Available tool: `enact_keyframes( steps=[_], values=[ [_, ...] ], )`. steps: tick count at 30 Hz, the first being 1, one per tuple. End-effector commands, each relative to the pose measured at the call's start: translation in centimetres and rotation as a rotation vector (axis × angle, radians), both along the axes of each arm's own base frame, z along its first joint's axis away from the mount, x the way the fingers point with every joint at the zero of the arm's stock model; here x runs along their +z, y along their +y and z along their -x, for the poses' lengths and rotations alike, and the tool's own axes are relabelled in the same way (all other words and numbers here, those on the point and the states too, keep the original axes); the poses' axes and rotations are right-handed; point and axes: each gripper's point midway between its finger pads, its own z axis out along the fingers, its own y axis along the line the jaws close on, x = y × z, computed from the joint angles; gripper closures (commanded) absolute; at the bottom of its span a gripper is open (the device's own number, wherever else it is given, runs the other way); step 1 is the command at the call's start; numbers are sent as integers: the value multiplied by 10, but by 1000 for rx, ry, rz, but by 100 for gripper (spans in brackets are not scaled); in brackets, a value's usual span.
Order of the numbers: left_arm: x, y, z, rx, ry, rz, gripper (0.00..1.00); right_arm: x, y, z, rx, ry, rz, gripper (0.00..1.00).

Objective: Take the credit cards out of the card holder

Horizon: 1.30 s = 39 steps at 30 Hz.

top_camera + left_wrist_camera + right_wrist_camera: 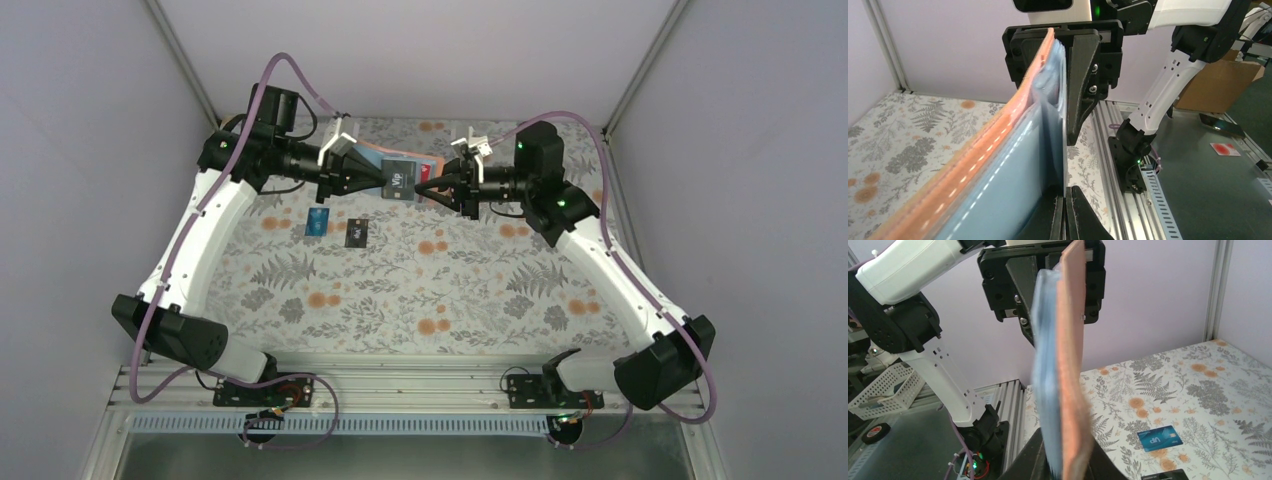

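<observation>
Card holder (1068, 390) is sitting too close to both wrist cams, blurring and hiding the right gripper (1065, 469) tips, so grip is unclear. Black card (1160, 475) is getting cut off by the btm edge. Red card (434, 166) is peeking out in the top view, mostly hidden.

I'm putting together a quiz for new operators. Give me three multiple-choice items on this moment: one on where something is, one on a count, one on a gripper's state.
1. Where is the card holder?
A on the metal rail
B in the air between the left gripper and the right gripper
C by an arm's base

2. How many cards lie loose on the table?
A none
B four
C two

3. The left gripper is:
A shut on a card in the card holder
B wide open
C out of view

Answers:
1 B, the top view shows both grippers meeting at its ends.
2 C, only a blue card and a black card lie there.
3 A, its fingers pinch the card's edge in the left wrist view.
</observation>
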Motion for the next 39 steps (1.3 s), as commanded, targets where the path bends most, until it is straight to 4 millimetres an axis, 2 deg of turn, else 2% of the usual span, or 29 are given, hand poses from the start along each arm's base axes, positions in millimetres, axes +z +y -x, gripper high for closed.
enact_keyframes(
  steps=[1, 4, 13, 19, 27, 35, 39],
  values=[
    [12, 2, 8, -27, -49, 28, 98, 9, -8, 5, -9, -31, -11, 91],
    [13, 4, 9, -19, -68, 17, 98, 10, -9, 5, -10, -33, -10, 96],
    [13, 15, 3, 23, -88, -7, 98, 9, -17, 1, -48, -45, -3, 96],
    [11, 16, -1, 31, -72, -12, 98, 8, -20, 1, -54, -45, -4, 96],
    [8, 32, -18, 99, -51, -18, 98, 5, -29, -6, -80, -36, -1, 96],
    [6, 31, -16, 85, -17, 7, 98, 8, -27, -2, -42, -33, -19, 96],
    [-5, 15, -7, 43, -27, -9, 98, 9, -25, 0, -14, -26, -29, 96]
  ],
)
